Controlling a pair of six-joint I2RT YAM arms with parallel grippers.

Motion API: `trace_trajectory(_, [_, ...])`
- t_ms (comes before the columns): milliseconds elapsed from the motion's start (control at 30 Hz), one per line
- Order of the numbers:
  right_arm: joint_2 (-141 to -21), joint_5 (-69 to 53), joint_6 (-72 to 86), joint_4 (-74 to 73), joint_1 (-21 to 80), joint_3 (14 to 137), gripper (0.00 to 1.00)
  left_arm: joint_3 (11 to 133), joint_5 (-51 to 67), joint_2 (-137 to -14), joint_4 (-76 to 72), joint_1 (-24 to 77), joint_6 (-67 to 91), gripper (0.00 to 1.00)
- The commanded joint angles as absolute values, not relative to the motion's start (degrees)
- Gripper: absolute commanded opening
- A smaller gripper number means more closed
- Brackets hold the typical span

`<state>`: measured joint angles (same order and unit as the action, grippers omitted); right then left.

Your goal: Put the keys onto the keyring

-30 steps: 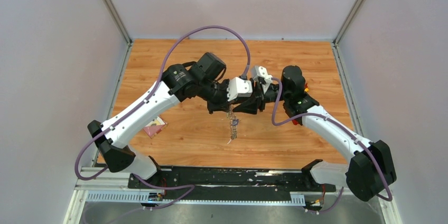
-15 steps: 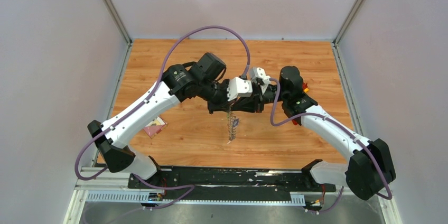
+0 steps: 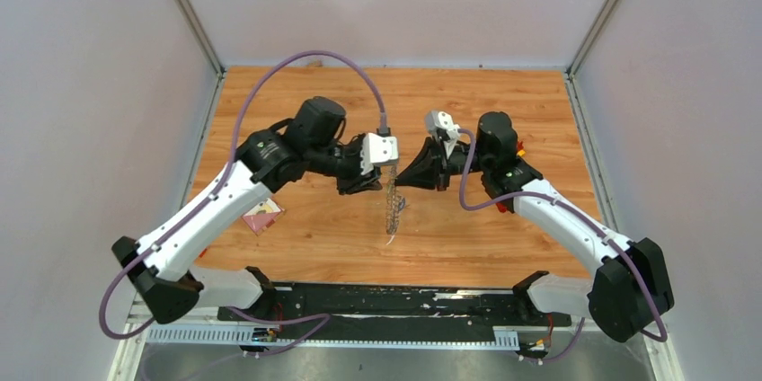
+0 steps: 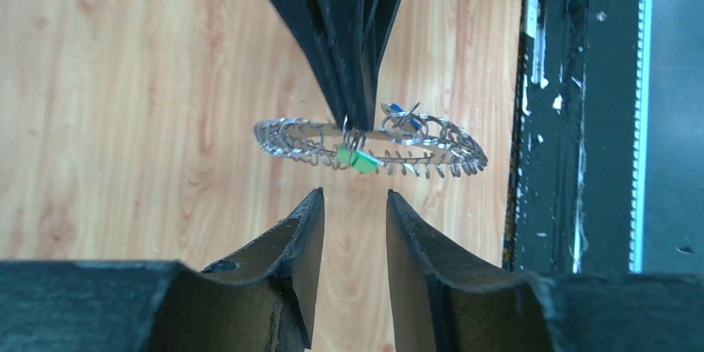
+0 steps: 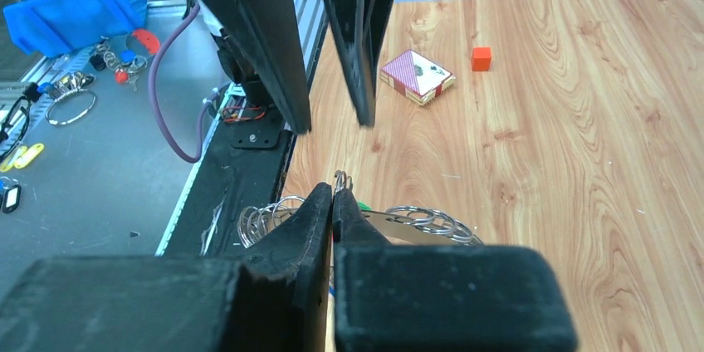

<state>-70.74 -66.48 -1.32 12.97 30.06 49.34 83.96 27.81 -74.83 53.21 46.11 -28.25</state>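
Note:
The keyring, a wide silver ring fringed with small rings, hangs in the air edge-on above the wooden table. My right gripper is shut on its rim, with the keyring spreading out behind the closed fingers. A green key dangles from the ring just under that grip, and a blue key sits on the ring's far side. My left gripper is open, a short way back from the ring and touching nothing. From above, the keyring hangs below the right gripper, with the left gripper just to its left.
A pink card box and a small red block lie on the table in front of the left arm. The pink card box is near the table's left edge. The black rail runs along the near edge.
My right gripper has closed on the keyring. My left gripper has opened, let go of the ring and drawn back to the left.

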Motion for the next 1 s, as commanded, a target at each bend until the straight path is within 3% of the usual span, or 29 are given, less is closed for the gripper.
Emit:
trace_trajectory(0, [-68.11, -67.74, 4.27, 19.26, 29.15, 51.38, 0.00, 78.07, 35.21, -67.30, 40.39, 44.01, -30.92, 0.42])
trace_trajectory(333, [-68.01, -69.37, 11.87, 28.05, 28.42, 50.30, 0.00, 66.50, 41.47, -62.73, 21.91, 42.82, -23.01, 0.42])
trace_trajectory(700, [-68.13, -69.96, 12.39, 28.96, 28.38, 49.93, 0.00, 63.72, 41.51, -62.64, 18.18, 41.85, -21.06, 0.39])
trace_trajectory(967, [-68.05, -70.13, 12.29, 28.83, 28.33, 49.92, 0.00, 63.57, 42.15, -63.50, 18.35, 41.75, -20.83, 0.29])
